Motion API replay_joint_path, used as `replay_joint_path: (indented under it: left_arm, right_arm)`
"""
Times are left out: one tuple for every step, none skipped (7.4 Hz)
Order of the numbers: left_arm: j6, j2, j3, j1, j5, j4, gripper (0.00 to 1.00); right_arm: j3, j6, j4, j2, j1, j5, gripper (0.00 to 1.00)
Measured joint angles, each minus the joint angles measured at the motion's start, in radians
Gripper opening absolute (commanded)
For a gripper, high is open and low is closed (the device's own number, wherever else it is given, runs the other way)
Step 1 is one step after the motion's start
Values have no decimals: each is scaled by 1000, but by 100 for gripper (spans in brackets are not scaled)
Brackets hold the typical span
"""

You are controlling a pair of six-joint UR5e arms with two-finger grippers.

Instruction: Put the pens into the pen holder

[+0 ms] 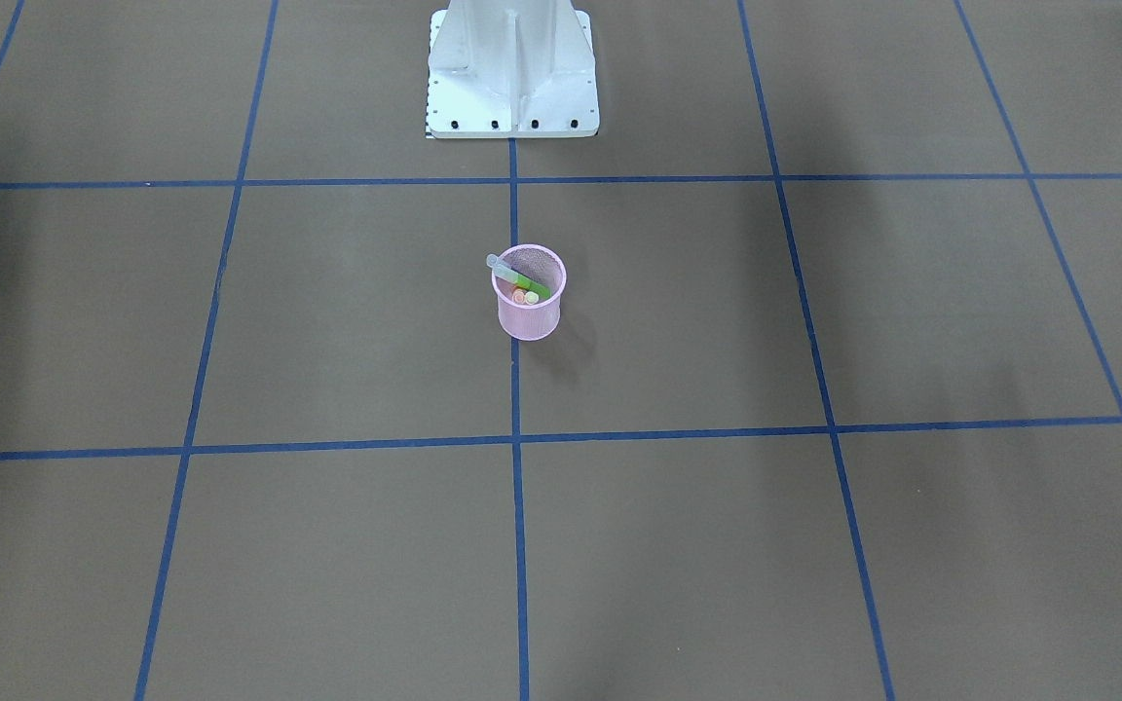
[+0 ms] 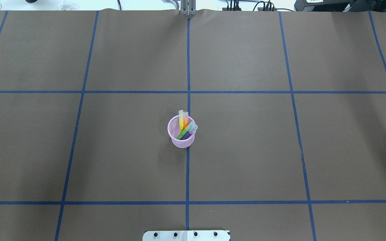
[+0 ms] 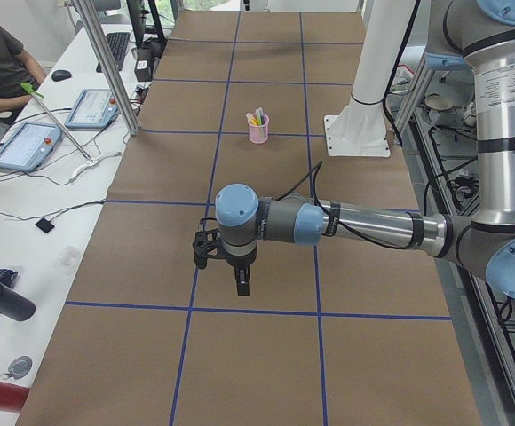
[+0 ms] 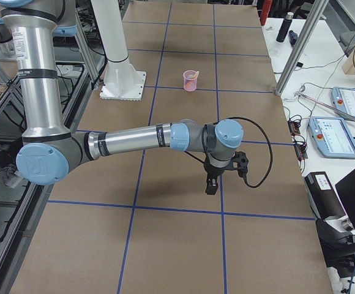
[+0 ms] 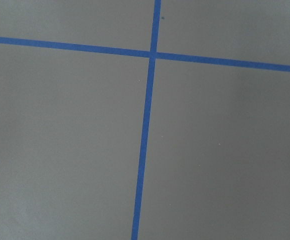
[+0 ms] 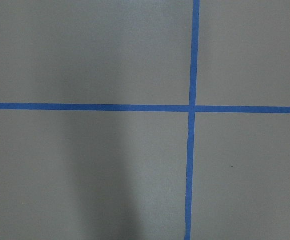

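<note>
Brown paper covers the whole desk [image 2: 246,150], taped off into big squares with blue tape [image 5: 145,150], and that's about all either wrist cam shows: bare paper and one tape crossing each.

Next biggest are the two arms. The left arm [image 3: 364,226] reaches out well above the desk at its own end, and the right arm [image 4: 134,138] does the same at the opposite end. Each has its jaws pointing down at the paper with nothing under them or between them that I can see. Whether the left jaws or the right jaws are apart or pressed together I honestly can't tell, since they only turn up in the side views. The white robot base [image 1: 512,88] sits between the arms at the desk's back edge.

Now the task stuff. The pen holder [image 2: 179,142] stands upright in the middle of the desk, well apart from both sets of jaws, roughly midway between them and just in front of the base. Inside it I count all four pens: yellow [image 2: 181,123] and orange [image 2: 186,121] leaning side by side against the far rim, green [image 2: 183,134] and purple [image 2: 187,134] slanting across the cup, pale caps poking over the edge.

No loose pen shows anywhere on the paper, so my read is the collecting is done and nothing is left to grab.
</note>
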Motion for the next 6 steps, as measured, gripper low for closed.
replay_joint_path:
  left_arm:
    - [-3, -13, 11, 0, 2, 1, 100]
    - [-4, -15, 16, 0, 1, 0, 100]
    - [-3, -15, 19, 0, 2, -1, 100]
    - [-3, -17, 21, 0, 6, -2, 100]
    - [-1, -14, 18, 1, 8, -3, 100]
    - [10, -2, 13, 1, 6, -11, 100]
  right_arm:
    - [-2, -1, 30, -25, 0, 0, 100]
    - [-2, 1, 69, -48, 0, -1, 100]
    - [-1, 3, 91, -63, 0, 0, 100]
    - [-1, 4, 100, -69, 0, 1, 100]
    - [-1, 6, 103, -71, 0, 1, 100]
    - [-1, 9, 104, -73, 0, 1, 100]
